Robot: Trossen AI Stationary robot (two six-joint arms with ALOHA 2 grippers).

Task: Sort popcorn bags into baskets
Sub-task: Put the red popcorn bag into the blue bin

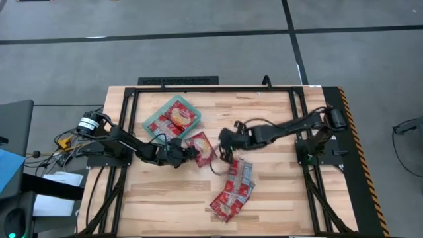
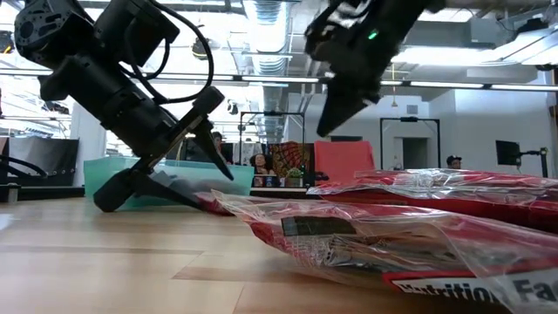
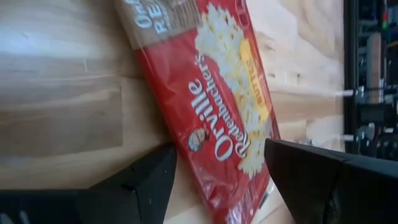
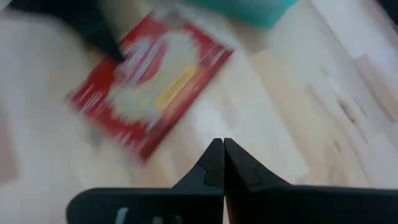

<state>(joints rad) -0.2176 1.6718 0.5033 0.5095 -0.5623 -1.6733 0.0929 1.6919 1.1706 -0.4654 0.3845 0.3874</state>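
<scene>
The popcorn bags look light, flat and glossy, so probably slippery and floppy; an edge or corner pinch seems safer than pressing on the slick face. Nearest the front edge, a loose pile of popcorn bags [image 1: 232, 192] lies overlapping on the wooden table [image 1: 165, 198], untouched. Farther back, near the middle, a single bag [image 1: 203, 147] lies flat just beside the teal basket [image 1: 156, 121]. The left gripper [image 3: 217, 180] is low at this bag, its fingers spread wide to either side of the packet's end, not yet closed on it. The right gripper [image 1: 225, 140] hovers just right of the same bag, fingers pressed together and holding nothing. Farthest back, the basket already holds at least two bags
</scene>
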